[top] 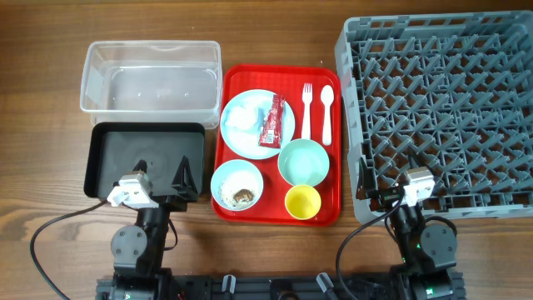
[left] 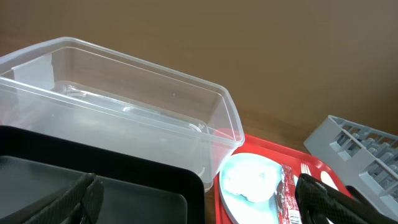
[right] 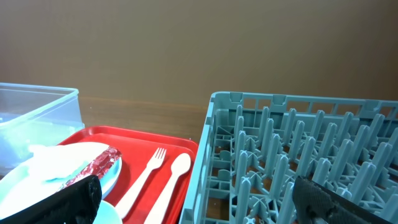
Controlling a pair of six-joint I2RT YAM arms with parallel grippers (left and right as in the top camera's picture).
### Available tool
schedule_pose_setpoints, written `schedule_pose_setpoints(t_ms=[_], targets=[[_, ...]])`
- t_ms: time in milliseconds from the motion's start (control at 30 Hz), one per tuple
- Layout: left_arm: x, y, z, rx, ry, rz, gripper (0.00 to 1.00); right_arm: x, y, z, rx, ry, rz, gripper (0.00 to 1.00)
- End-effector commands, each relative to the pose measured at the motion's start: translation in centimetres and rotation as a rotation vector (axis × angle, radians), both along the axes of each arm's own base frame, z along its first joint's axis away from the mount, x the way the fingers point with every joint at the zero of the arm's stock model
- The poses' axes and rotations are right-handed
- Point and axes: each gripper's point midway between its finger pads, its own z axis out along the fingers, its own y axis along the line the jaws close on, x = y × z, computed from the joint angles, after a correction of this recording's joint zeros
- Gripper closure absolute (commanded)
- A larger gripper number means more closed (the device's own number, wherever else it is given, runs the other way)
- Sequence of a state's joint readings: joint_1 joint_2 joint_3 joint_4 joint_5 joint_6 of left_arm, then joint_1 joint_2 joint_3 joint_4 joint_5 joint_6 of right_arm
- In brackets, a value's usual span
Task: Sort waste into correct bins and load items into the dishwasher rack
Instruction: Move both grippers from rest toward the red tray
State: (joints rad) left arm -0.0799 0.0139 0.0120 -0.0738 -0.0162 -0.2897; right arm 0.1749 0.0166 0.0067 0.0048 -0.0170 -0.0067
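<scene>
Dishwasher rack (top: 441,100) by right arm (top: 420,237), black tray (top: 125,154) by left arm (top: 137,242), jaws wide apart.

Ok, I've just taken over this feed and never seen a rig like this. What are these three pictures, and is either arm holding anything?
These are two robot arms, each ending in a two-finger gripper. The overhead picture looks straight down on the table. The other two come from wrist cameras, so the dark shapes in their bottom corners are that arm's own fingers. The left gripper is over the black tray, with the clear tub behind. The red serving tray holds a plate with a tissue and sauce packet, a fork, a spoon, a mint green bowl, a blue bowl with food scraps, and a yellow cup. The grey rack stands by the right gripper. Both grippers are open and empty.
</scene>
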Motion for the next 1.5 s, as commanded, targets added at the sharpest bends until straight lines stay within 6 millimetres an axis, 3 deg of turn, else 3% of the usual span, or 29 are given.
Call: schedule_pose_setpoints(t_ms=[0, 1000, 1200, 1333, 1467], targets=[[0.0, -0.1, 0.0, 0.013, -0.007, -0.009, 0.0, 0.1, -0.4, 0.0, -0.016, -0.006, -0.021, 0.0], [0.0, -0.2, 0.0, 0.011, -0.007, -0.014, 0.0, 0.1, -0.4, 0.1, -0.015, -0.007, -0.021, 0.0], [-0.2, -1.9, 0.1, 0.004, -0.011, -0.111, 0.0, 0.0, -0.2, 0.1, 0.138, 0.022, -0.012, 0.0], [-0.8, -3.9, 1.9, -0.002, -0.065, -0.231, 0.0, -0.8, 1.9, 1.2, 0.135, 0.033, 0.122, 0.0], [-1.9, -5.1, 5.3, -0.007, -0.065, -0.308, 0.0, -2.2, 1.9, 3.9, 0.129, 0.097, 0.125, 0.0]])
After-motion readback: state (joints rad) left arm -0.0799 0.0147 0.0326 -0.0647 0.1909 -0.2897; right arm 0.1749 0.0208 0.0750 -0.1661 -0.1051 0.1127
